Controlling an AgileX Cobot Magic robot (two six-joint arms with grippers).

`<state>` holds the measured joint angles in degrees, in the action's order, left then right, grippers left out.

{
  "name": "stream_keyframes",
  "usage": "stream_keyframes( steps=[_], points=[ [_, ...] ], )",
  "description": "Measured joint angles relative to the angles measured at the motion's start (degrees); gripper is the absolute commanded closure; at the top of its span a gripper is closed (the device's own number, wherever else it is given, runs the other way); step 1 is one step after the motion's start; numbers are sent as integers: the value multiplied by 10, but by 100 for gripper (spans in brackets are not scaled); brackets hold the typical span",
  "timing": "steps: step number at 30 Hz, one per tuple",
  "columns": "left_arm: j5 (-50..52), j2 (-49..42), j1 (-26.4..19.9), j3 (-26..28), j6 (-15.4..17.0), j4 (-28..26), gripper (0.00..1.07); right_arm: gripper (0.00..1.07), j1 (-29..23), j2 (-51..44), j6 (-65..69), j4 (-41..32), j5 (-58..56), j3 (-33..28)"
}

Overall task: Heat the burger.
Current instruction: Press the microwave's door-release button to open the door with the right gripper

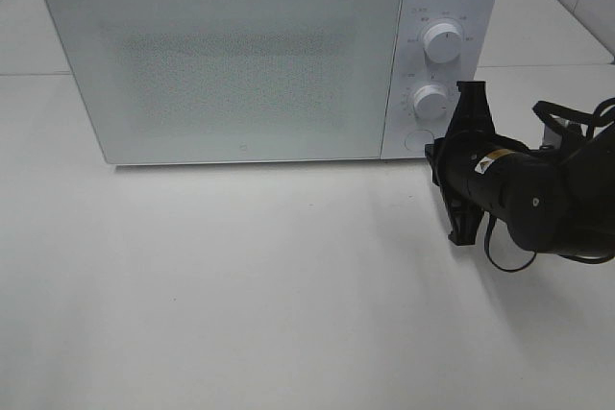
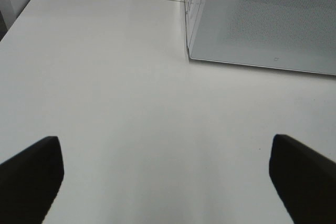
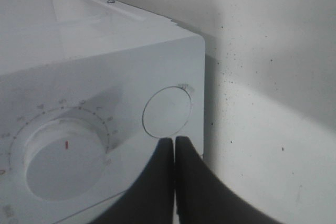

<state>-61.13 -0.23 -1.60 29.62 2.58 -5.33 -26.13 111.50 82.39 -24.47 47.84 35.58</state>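
- Our right gripper [image 3: 174, 142] is fully closed with nothing in it. Its tips sit just short of the microwave's [image 1: 269, 55] round button [image 3: 167, 112], with a dial [image 3: 60, 161] beside them.
- Our left gripper [image 2: 168, 182] is spread wide and empty above the desk [image 2: 131, 103], with the microwave's corner ahead of it.
- We cannot see the burger in any view; the microwave is shut.

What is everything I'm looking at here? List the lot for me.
microwave: one, white, door closed, at the back of the table
upper dial: one, white, on the microwave's right panel
lower dial: one, white, below the upper dial
round button: one, white, below the lower dial
table: one, white, under everything
right arm: one, black, beside the panel
right pincer: one, black, shut, tip at the round button, contact unclear
left pincer: one, black, open, over the table near the microwave's corner
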Motion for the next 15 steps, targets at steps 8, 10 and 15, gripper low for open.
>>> stream_keyframes(
  steps=[8, 10, 15],
  points=[
    [0, 0, 0, 0, 0, 0, 6, 107, 0, 5, -1, -42, -4, 22],
    [0, 0, 0, 0, 0, 0, 6, 107, 0, 22, 0, -42, -3, 32],
    [0, 0, 0, 0, 0, 0, 6, 107, 0, 33, 0, -41, -5, 41]
  ],
)
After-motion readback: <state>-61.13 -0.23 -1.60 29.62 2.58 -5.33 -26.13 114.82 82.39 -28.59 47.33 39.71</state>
